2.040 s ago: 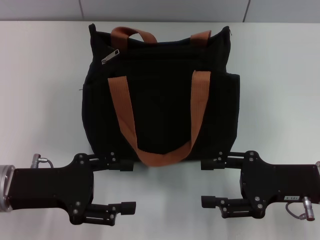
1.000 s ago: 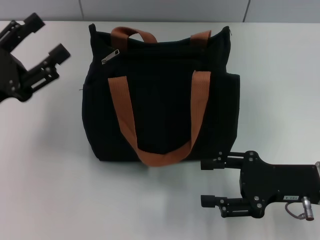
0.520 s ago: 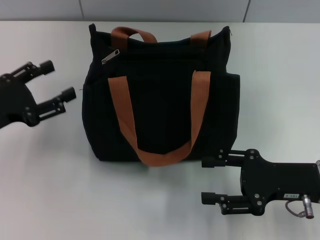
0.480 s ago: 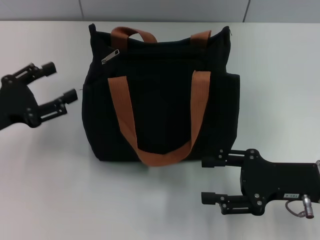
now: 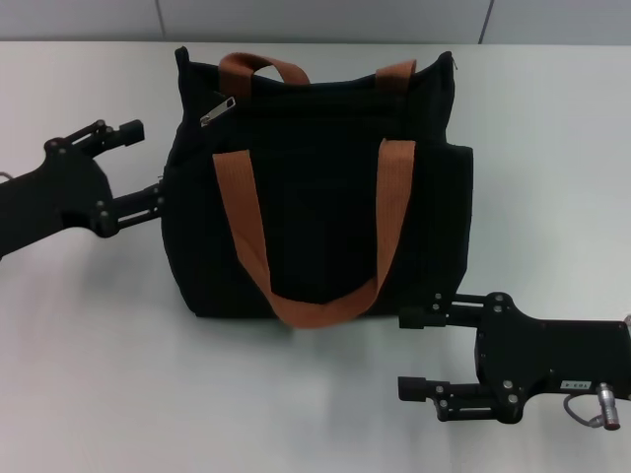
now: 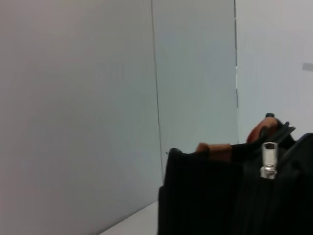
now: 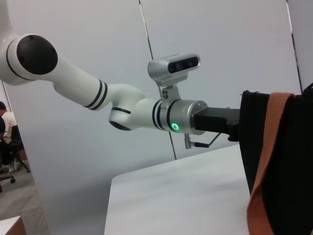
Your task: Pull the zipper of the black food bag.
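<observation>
The black food bag [image 5: 315, 168] stands in the middle of the white table, with two orange-brown handles [image 5: 240, 212]. The silver zipper pull [image 5: 219, 108] lies at the bag's top left corner. It also shows in the left wrist view [image 6: 268, 159], on the bag [image 6: 220, 200]. My left gripper [image 5: 144, 165] is open, right beside the bag's left side and below the pull. My right gripper [image 5: 407, 353] is open and empty, on the table just in front of the bag's front right corner. The right wrist view shows the bag's edge [image 7: 252, 142] and a handle strap [image 7: 266, 166].
The white table [image 5: 89, 335] spreads around the bag, with a grey wall behind it. In the right wrist view my white left arm [image 7: 137, 110] reaches to the bag from the far side.
My left gripper has swung from in front of the bag round to the bag's left side and now sits right against it. The right gripper and the bag have stayed put.
</observation>
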`<control>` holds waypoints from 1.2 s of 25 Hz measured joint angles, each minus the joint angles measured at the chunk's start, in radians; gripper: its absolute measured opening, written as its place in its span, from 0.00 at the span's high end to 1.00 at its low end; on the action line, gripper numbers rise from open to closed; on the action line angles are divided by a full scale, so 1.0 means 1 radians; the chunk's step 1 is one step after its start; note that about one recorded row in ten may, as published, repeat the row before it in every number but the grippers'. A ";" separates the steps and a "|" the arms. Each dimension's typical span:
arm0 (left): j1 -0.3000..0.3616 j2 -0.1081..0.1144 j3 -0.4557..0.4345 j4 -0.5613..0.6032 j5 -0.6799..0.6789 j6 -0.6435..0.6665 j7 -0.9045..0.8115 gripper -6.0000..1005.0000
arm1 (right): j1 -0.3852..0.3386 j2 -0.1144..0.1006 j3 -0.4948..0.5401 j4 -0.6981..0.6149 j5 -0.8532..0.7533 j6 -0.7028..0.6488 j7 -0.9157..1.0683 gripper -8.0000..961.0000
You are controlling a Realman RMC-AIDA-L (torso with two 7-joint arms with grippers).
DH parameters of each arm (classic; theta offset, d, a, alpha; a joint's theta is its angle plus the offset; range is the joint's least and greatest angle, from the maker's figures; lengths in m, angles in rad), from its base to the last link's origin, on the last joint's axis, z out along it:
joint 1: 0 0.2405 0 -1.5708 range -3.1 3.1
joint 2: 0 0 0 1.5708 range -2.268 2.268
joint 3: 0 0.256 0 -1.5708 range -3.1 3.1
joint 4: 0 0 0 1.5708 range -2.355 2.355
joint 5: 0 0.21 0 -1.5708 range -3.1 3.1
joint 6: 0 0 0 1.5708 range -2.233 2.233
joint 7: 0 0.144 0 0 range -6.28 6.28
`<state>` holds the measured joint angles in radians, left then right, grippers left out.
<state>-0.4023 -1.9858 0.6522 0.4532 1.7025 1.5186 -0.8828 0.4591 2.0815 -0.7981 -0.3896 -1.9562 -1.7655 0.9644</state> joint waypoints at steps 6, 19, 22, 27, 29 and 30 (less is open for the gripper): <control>-0.031 -0.029 -0.008 0.004 -0.004 -0.089 0.045 0.23 | -0.001 0.000 0.000 0.002 0.002 0.000 0.001 0.25; 0.003 -0.067 -0.129 0.030 -0.014 0.016 0.153 0.51 | -0.005 0.002 0.000 0.003 0.004 0.000 0.012 0.25; 0.009 -0.073 -0.144 0.030 -0.014 0.050 0.181 0.63 | -0.003 0.002 0.000 0.003 0.005 -0.001 0.014 0.25; 0.015 -0.082 -0.153 0.028 -0.015 0.076 0.216 0.75 | 0.011 0.002 0.000 0.003 0.017 -0.024 0.058 0.25; 0.016 -0.083 -0.153 0.022 -0.022 0.080 0.219 0.80 | 0.017 0.002 0.000 0.003 0.029 -0.042 0.077 0.25; 0.020 -0.083 -0.153 0.012 -0.036 0.087 0.229 0.83 | 0.023 0.001 0.000 0.003 0.057 -0.081 0.112 0.25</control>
<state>-0.3827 -2.0690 0.4990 0.4648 1.6662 1.6054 -0.6541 0.4826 2.0828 -0.7977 -0.3866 -1.8990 -1.8463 1.0762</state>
